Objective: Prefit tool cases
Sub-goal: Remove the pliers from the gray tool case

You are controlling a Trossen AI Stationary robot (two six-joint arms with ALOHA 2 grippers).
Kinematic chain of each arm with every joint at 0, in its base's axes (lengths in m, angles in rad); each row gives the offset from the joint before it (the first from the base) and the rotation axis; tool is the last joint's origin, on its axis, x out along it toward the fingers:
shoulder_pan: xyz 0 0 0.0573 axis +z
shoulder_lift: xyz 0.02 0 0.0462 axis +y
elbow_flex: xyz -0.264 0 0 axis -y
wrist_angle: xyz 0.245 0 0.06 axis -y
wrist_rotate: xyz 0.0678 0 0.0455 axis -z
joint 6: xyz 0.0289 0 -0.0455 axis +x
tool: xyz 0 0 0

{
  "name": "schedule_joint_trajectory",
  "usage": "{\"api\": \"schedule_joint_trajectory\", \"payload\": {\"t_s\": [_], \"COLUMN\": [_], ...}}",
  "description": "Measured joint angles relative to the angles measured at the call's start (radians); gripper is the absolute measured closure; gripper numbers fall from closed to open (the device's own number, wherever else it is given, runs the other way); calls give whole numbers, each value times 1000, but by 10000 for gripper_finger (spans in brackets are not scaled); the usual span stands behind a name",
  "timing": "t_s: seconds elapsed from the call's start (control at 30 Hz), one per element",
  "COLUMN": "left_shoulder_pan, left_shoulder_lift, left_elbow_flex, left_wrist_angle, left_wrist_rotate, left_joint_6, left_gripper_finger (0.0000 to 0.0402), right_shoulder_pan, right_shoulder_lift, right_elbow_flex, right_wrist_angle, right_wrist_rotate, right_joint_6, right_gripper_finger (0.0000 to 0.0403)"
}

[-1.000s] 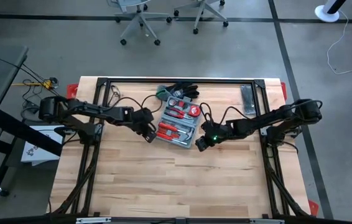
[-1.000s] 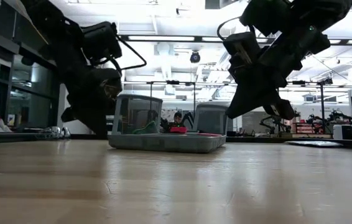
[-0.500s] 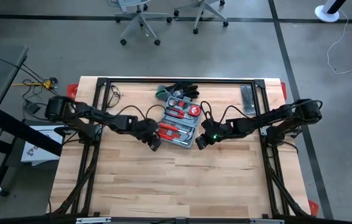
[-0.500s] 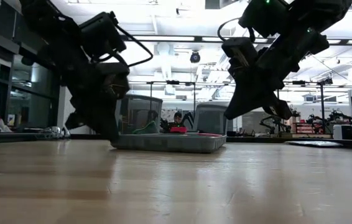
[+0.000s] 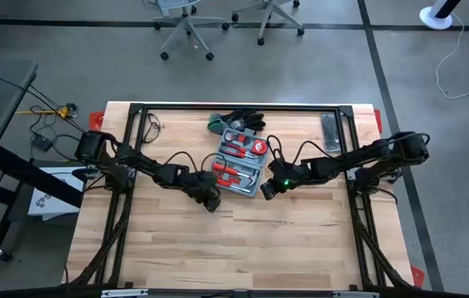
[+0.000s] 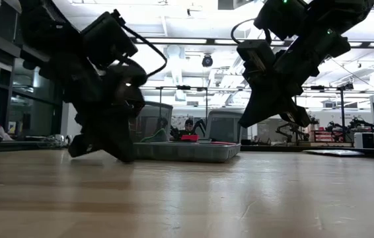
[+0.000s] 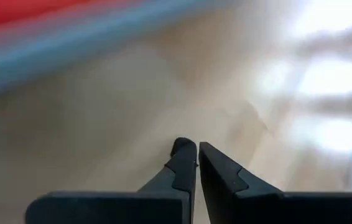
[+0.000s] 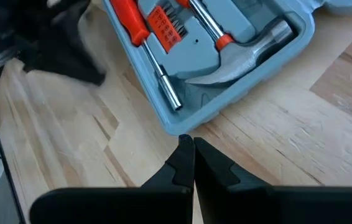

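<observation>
We get even, bright overhead light in the high view, shadows soft and short under both arms. Low view is backlit: ceiling lights (image 6: 174, 49) blow out, arms read as near silhouettes, table (image 6: 187, 198) foreground soft with a faint sheen. Left wrist view is heavily motion-blurred, only the fingers (image 7: 185, 165) sharp, white glare patches on the wood. Right wrist view crisp on the case (image 8: 226, 74), blurred dark patch at one corner.

I see one grey-blue tool case (image 5: 239, 165) lying open and flat on the table's far middle, with red-handled tools and a hammer in its recesses.
</observation>
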State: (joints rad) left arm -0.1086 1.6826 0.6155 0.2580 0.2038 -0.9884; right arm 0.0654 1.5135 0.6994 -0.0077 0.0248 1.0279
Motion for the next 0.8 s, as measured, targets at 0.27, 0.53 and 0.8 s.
{"api": "schedule_joint_trajectory", "payload": {"t_s": [0.27,0.53,0.8], "left_shoulder_pan": [21,118,154], "left_shoulder_lift": [-144,-143,-57], "left_elbow_flex": [47,123,124], "left_wrist_angle": [55,-205,-307], "left_wrist_rotate": [-13,-270,-220], "left_joint_6": [133,235,218], "left_gripper_finger": [389,401,401], "right_shoulder_pan": [1,1,1], "right_shoulder_lift": [0,0,0], "right_elbow_flex": [0,0,0], "right_wrist_angle": [2,5,-3], "right_wrist_rotate": [-10,-17,-23], "right_joint_6": [-16,-27,-42], "right_gripper_finger": [402,402,402]}}
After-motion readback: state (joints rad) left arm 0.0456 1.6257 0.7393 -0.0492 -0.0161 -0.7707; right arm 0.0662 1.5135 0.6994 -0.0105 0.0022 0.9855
